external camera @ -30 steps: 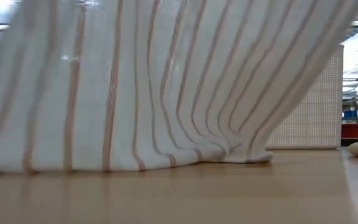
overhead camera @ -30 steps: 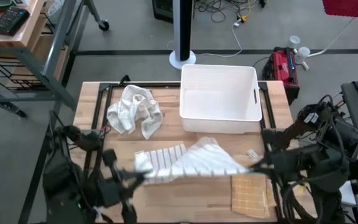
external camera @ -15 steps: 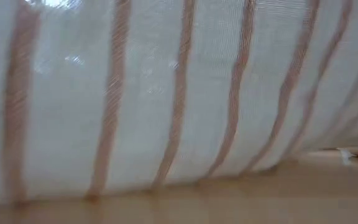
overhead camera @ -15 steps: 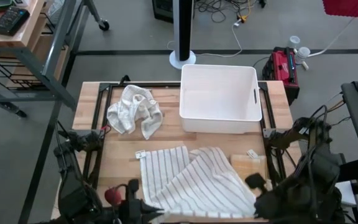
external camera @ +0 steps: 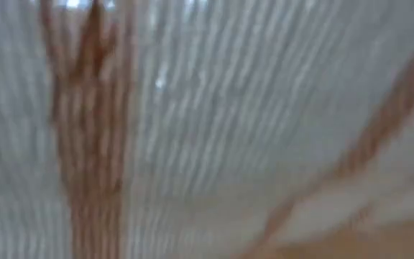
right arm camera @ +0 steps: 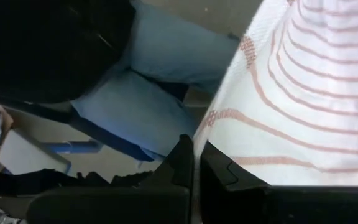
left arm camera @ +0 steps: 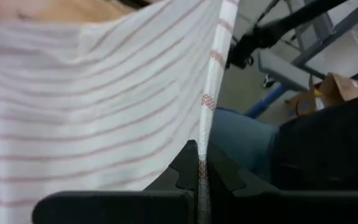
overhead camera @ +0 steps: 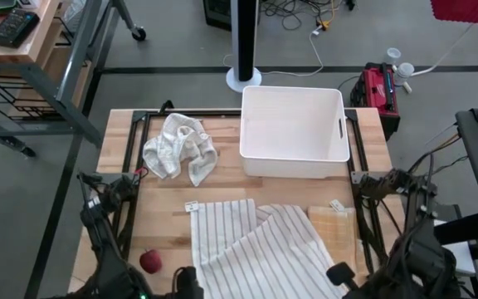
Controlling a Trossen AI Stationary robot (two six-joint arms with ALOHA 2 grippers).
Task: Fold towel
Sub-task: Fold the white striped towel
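Observation:
The white towel with thin reddish stripes point(overhead camera: 260, 245) lies spread over the table's near middle. Its far edge point(overhead camera: 222, 204) is flat on the wood, and its near part runs out past the table's near edge. My left gripper point(overhead camera: 182, 279) is shut on its near left corner. My right gripper point(overhead camera: 337, 272) is shut on its near right corner. In the low view the striped towel point(external camera: 207, 129) fills the whole picture, close and blurred. My left gripper pinches the towel's hemmed side edge point(left arm camera: 202, 163) between its two fingers, at the near left corner. The hem runs straight away from the fingers and the cloth spreads out beside it toward the table. My right gripper pinches the towel's hemmed edge point(right arm camera: 199, 138) between its two fingers, at the near right corner. The cloth fans out from the fingers and sags.
A white bin point(overhead camera: 293, 133) stands at the far middle and a crumpled white cloth point(overhead camera: 179, 148) at the far left. A red ball point(overhead camera: 150, 262) lies left of the towel, and a tan folded cloth point(overhead camera: 337, 231) lies partly under its right side. A person's leg point(right arm camera: 160, 74) stands beyond the near edge.
Both grippers, still shut on the towel's corners, have gone down and toward the table's near edge. The towel hung bunched between them and has been drawn out flat. Its far edge has slid toward the near edge and now lies on the wood.

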